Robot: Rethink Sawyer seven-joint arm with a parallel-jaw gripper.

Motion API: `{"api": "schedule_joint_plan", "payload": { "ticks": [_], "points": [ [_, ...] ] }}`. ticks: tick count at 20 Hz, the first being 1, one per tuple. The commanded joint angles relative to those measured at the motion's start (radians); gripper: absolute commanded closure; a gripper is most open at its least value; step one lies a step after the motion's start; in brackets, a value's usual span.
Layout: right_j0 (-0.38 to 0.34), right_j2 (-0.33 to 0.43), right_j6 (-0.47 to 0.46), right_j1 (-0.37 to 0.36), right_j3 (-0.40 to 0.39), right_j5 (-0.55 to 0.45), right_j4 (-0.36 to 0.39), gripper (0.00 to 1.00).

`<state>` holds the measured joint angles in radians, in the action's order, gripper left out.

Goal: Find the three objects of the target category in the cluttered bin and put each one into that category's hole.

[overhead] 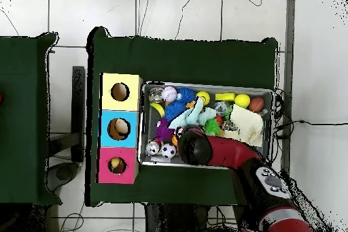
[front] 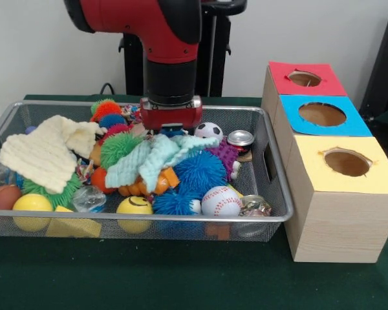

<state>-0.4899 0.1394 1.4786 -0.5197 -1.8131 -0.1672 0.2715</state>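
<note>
Green tablecloth carried the bin; my gripper sank among toys, grip indiscernible; no legible labels.

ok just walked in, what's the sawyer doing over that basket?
The red arm has its gripper lowered into the far side of the wire mesh bin, among the spiky balls, cloths and toy balls. Whether it holds anything can't be seen; its tip is buried in the clutter. Three boxes sit beside the bin; the red-faced hole is the one farthest from the front camera. Something pale sits in the blue-faced hole from overhead.
</note>
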Motion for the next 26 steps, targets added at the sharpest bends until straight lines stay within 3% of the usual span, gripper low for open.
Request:
{"api": "schedule_joint_plan", "payload": {
  "ticks": [1, 12, 16, 26],
  "points": [
    [-0.184, 0.157, -0.158, 0.121, 0.162, -0.060, 0.166, 0.00],
    [-0.264, 0.253, -0.191, 0.109, 0.216, -0.190, 0.255, 0.00],
    [-0.279, 0.254, -0.163, 0.123, 0.204, -0.183, 0.281, 0.00],
    [-0.213, 0.195, -0.034, 0.109, 0.164, -0.212, 0.255, 0.00]
  ]
}}
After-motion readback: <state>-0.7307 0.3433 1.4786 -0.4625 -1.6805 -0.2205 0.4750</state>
